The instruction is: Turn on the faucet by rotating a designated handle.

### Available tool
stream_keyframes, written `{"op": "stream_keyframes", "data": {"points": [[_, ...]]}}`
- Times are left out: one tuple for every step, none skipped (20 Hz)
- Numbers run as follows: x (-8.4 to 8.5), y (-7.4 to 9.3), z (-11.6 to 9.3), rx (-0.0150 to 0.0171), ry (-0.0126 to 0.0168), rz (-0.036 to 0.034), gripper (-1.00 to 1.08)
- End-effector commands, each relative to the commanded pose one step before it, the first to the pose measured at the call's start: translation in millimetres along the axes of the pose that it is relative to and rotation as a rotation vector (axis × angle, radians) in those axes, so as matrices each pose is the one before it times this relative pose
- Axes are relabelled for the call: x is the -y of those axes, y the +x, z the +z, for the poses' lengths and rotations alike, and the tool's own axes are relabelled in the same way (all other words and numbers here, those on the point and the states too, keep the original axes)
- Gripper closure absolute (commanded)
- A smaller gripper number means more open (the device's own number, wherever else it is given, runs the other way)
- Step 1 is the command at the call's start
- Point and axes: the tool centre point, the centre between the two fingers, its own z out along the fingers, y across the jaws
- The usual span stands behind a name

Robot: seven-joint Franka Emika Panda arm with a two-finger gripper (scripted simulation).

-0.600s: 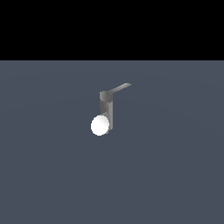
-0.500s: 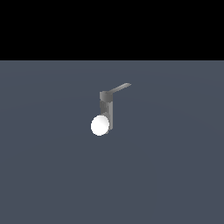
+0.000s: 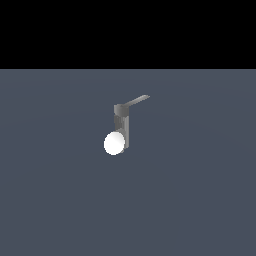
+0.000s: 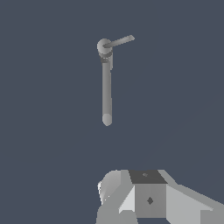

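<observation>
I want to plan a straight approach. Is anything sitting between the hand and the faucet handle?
Nothing visible does. In the wrist view only bare dark floor lies between the hand and the faucet with its handle. The exterior view shows the faucet with a white round shape in front of its lower part, the handle free.

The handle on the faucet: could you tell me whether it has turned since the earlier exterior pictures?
No. The handle points toward the exterior view's right from the faucet post, as before.
</observation>
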Motion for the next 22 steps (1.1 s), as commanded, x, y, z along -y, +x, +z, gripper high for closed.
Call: {"op": "stream_keyframes", "data": {"points": [[0.21, 0.29, -0.37, -0.00144, 0.00109, -0.00002, 1.08], [-0.1, 0.59, 0.41, 0.0009, 0.00001, 0.00252, 1.08], [-0.02, 0.99, 0.36, 0.00046, 0.0005, 0.00366, 1.08], [0.01, 1.4, 0.36, 0.00019, 0.00092, 0.00494, 1.08], [0.06, 1.8, 0.39, -0.00002, 0.00129, 0.0062, 1.08], [0.1, 2.19, 0.44, -0.00012, 0.00161, 0.00749, 1.08], [0.11, 2.52, 0.55, -0.00006, 0.00182, 0.00871, 1.08], [0.12, 2.86, 0.72, 0.00018, 0.00192, 0.01001, 1.08], [0.15, 3.21, 0.9, 0.00041, 0.00203, 0.01137, 1.08], [0.18, 3.58, 1.06, 0.00052, 0.0022, 0.01276, 1.08], [0.27, 3.96, 1.17, 0.00049, 0.00245, 0.01409, 1.08], [0.36, 4.34, 1.31, 0.00051, 0.00265, 0.01546, 1.08], [0.44, 4.7, 1.49, 0.00061, 0.0028, 0.01687, 1.08], [0.54, 5.06, 1.69, 0.00073, 0.00291, 0.0183, 1.08], [0.66, 5.43, 1.9, 0.00082, 0.00303, 0.01975, 1.08], [0.8, 5.79, 2.12, 0.00091, 0.00312, 0.02123, 1.08], [0.96, 6.14, 2.37, 0.00101, 0.00318, 0.02272, 1.08], [1.13, 6.49, 2.64, 0.00111, 0.00321, 0.02424, 1.08], [1.32, 6.83, 2.93, 0.00121, 0.00321, 0.02577, 1.08], [1.54, 7.14, 3.23, 0.0013, 0.00317, 0.02727, 1.08], [1.71, 7.2, 3.45, 0.00134, 0.003, 0.02787, 1.08], [1.86, 7.13, 3.61, 0.00134, 0.00277, 0.028, 1.08]]}}
